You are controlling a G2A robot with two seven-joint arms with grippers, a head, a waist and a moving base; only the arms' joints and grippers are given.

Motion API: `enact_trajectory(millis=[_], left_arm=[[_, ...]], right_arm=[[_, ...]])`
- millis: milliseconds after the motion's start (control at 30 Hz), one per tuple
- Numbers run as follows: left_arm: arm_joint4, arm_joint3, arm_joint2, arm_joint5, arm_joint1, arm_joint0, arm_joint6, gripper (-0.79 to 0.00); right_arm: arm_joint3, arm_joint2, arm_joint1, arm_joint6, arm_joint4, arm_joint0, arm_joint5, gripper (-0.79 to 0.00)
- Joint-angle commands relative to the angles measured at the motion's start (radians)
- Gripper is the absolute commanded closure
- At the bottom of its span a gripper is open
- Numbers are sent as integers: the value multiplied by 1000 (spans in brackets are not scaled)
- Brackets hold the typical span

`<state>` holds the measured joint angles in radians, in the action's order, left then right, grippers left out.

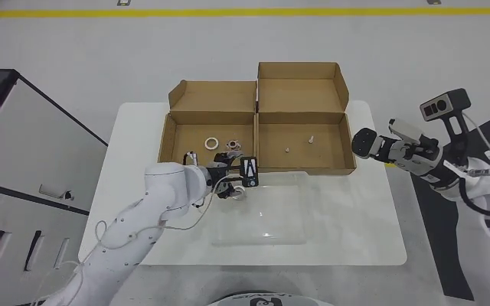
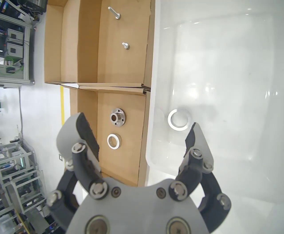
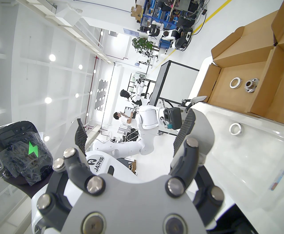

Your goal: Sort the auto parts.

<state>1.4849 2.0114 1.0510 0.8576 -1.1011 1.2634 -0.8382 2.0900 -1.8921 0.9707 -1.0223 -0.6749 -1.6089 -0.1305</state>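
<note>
Step in hand, as judged: picking the ring (image 2: 170, 120) out of the tray (image 2: 164, 66). The left gripper (image 2: 138, 124) is hovering over the tray's rim, jaws wide apart and empty, just short of the ring. The next move is calling for a descent straddling it, then transfer to the left box (image 2: 131, 155). The right gripper (image 3: 135, 121) is waiting off the white table (image 1: 344, 229), jaws apart and empty. Workshop racks are standing behind.

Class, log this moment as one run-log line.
left gripper open above loose ring in tray | left box: boxed ring, hub | right box: two bolts | right gripper open beside right box
</note>
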Motion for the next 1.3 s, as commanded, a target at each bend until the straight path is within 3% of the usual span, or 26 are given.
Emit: enact_trajectory(millis=[0, 33, 133, 300, 333, 467, 967, 1267], left_arm=[[7, 1, -7, 1, 2, 12, -3, -785], [8, 2, -11, -1, 2, 17, -1, -782], [19, 7, -20, -1, 5, 32, -4, -588], [26, 21, -34, 4, 10, 61, -12, -459], [28, 24, -36, 4, 11, 65, -14, -385], [32, 27, -44, -2, 13, 80, -19, -317], [98, -74, -116, 1, 12, 57, 0, -292], [123, -138, -154, -14, 4, 12, 29, -231]], right_arm=[[0, 0, 0, 0, 0, 0, 0, -785], [0, 0, 0, 0, 0, 0, 0, -785], [0, 0, 0, 0, 0, 0, 0, -785], [0, 0, 0, 0, 0, 0, 0, -785], [0, 0, 0, 0, 0, 0, 0, -785], [0, 0, 0, 0, 0, 0, 0, -785], [0, 0, 0, 0, 0, 0, 0, -785], [0, 0, 0, 0, 0, 0, 0, -785]])
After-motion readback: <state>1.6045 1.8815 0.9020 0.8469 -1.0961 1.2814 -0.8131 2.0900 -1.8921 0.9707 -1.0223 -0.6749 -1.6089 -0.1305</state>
